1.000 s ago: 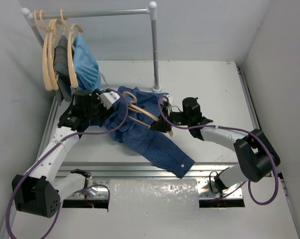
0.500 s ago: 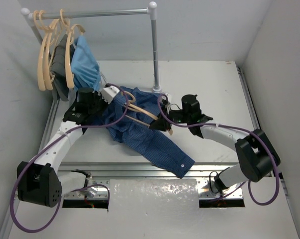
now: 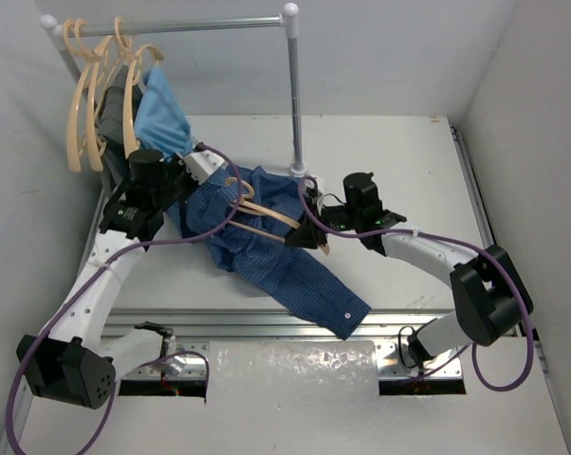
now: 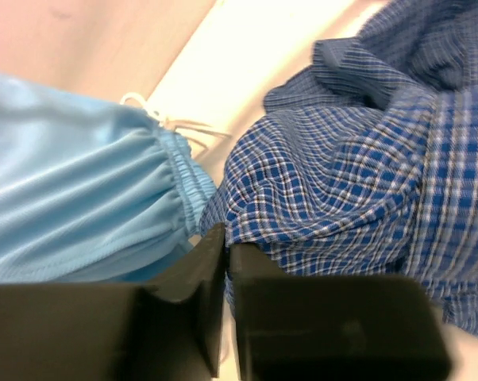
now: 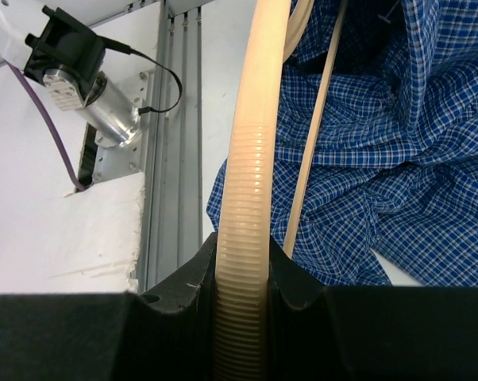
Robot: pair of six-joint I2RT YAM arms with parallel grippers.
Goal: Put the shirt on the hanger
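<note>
Well, shirt (image 3: 304,275) soft, limp, light, so grab near collar/shoulder. L gripper (image 4: 225,234) nipped tight on its edge; R gripper (image 5: 240,246) clamps stiff hanger (image 5: 251,159) arm.

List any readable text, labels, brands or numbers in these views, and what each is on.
No readable text in any view.
Shirt, hanger, light-blue garment: no tag or print showing.
Silver motor in the right wrist view: no marking that can be read.
</note>
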